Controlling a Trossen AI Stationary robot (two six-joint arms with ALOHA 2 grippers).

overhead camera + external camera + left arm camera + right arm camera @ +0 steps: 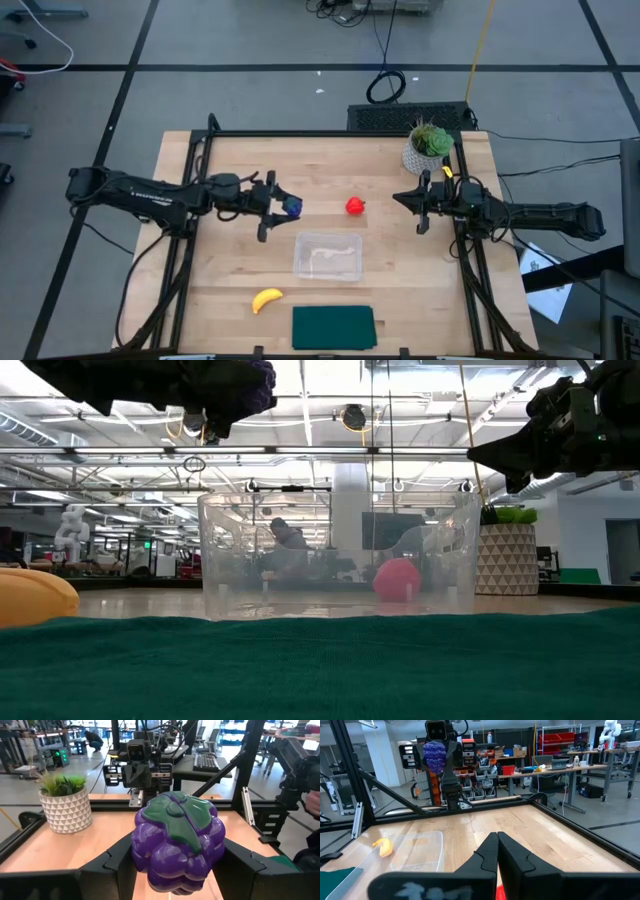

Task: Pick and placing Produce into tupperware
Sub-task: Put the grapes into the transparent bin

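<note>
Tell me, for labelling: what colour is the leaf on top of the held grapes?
Dark green, on the purple grapes; clearest in the left wrist view.

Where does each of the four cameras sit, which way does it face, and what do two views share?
High: overhead, straight down; both arms, tupperware, banana, strawberry.
Low: table height, facing the room through the tupperware; arms above.
Left wrist: on the left arm; left gripper shut on the grapes.
Right wrist: on the right arm; shut right gripper.
Shared: the right wrist view also shows the grapes.
</note>
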